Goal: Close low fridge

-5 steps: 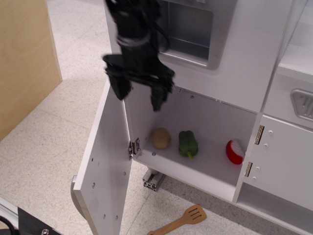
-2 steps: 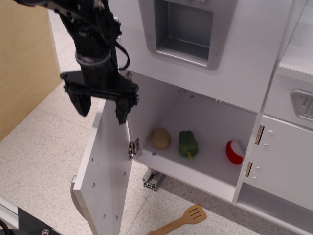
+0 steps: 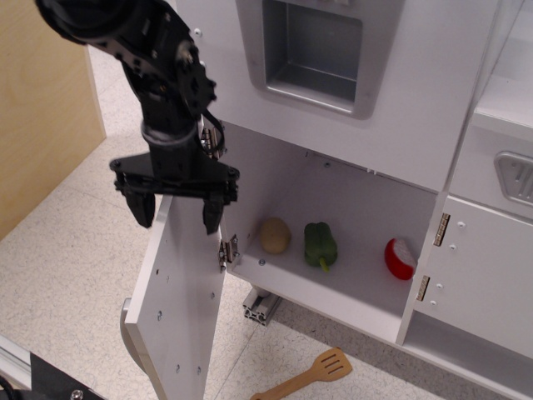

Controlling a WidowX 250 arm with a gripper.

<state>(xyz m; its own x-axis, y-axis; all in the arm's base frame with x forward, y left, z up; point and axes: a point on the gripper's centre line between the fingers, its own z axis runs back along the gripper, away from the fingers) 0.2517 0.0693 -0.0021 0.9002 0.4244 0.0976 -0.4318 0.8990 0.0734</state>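
The low fridge point(image 3: 333, 283) is a white compartment with its flat white door point(image 3: 179, 308) swung wide open toward me, hinged at the compartment's left wall. My black gripper point(image 3: 176, 215) is open and hangs over the door's top edge, one finger point(image 3: 141, 208) on the door's outer side and the other finger point(image 3: 211, 213) on its inner side. I cannot tell whether a finger touches the door. The curved grip of the door's handle point(image 3: 127, 329) shows side-on, at the lower left edge.
Inside the compartment lie a tan potato point(image 3: 275, 235), a green pepper point(image 3: 321, 245) and a red-and-white piece point(image 3: 400, 258). A wooden spatula point(image 3: 308, 373) lies on the floor. A dispenser door point(image 3: 312, 50) is above, a hinged cabinet door point(image 3: 483, 283) right, a wooden panel point(image 3: 42, 100) left.
My gripper has moved left from in front of the compartment's opening and then down a little, so its open fingers now straddle the door's top edge. The door has hardly moved.
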